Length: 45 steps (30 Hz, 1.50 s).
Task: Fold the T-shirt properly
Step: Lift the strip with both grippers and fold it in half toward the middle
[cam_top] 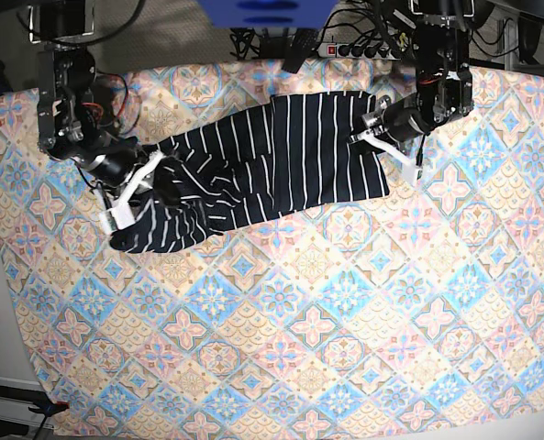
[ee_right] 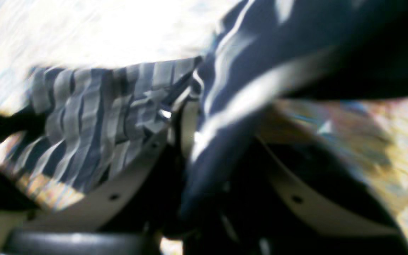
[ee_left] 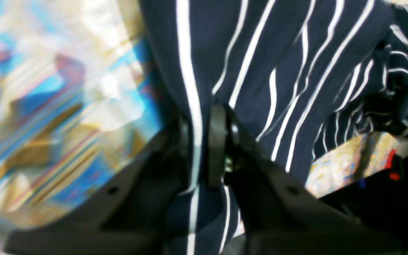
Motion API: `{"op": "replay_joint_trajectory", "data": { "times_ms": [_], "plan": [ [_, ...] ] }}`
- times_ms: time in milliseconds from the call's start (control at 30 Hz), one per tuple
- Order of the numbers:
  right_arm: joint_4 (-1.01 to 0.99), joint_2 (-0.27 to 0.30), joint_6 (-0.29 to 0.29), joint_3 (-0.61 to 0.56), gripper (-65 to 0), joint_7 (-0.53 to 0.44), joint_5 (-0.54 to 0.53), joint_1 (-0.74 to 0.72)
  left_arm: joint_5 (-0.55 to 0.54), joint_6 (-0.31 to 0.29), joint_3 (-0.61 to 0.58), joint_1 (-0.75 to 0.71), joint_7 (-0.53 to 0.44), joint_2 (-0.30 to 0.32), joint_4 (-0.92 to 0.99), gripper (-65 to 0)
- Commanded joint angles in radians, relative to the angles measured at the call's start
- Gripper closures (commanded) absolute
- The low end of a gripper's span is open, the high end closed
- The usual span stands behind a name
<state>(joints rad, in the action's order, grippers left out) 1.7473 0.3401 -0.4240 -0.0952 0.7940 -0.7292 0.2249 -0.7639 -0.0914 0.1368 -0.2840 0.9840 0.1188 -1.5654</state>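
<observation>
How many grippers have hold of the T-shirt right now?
2. The right gripper pinches the bunched end of the T-shirt at the base view's left; the left gripper is shut on the edge at its right. Both wrist views show fabric between the jaws.

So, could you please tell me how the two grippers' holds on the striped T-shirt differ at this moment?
The left gripper pinches the T-shirt at its flatter, spread end, while the right gripper holds the bunched, crumpled end. The left gripper sits well in from the far edge of the patterned cloth; the right gripper is nearer the middle of its side. Both are closed on fabric.
</observation>
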Motion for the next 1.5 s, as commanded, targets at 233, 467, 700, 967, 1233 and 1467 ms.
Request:
{"op": "replay_joint_trajectory", "data": {
  "times_ms": [233, 467, 700, 967, 1233, 1467],
  "plan": [
    [0.042, -0.036, -0.014, -0.185, -2.9, -0.029, -0.026, -0.019, -0.015, -0.008, 0.002, 0.025, -0.007, -0.006, 0.026, 0.0],
    [0.049, -0.094, -0.014, -0.298, -2.9, -0.028, 0.007, -0.063, -0.015, -0.009, 0.002, 0.025, -0.009, -0.028, 0.026, 0.0],
    [0.041, -0.094, -0.014, -0.367, -2.9, -0.02, 0.035, -0.117, -0.015, -0.009, 0.002, 0.025, -0.009, -0.028, 0.026, 0.0],
    [0.024, -0.085, -0.014, -0.555, -2.9, 0.026, 0.109, -0.247, -0.015, -0.009, 0.002, 0.027, -0.009, -0.029, 0.026, 0.0],
    [-0.137, -0.088, -0.014, -0.65, -3.2, 0.021, 0.113, -0.327, -0.015, -0.009, 0.002, 0.038, -0.009, -0.047, 0.026, 0.0],
    [-0.149, -0.088, -0.009, -0.648, -19.7, 0.02, 0.188, -0.356, -0.015, -0.009, 0.002, 0.038, -0.009, -0.049, 0.026, 0.0]
  ]
}}
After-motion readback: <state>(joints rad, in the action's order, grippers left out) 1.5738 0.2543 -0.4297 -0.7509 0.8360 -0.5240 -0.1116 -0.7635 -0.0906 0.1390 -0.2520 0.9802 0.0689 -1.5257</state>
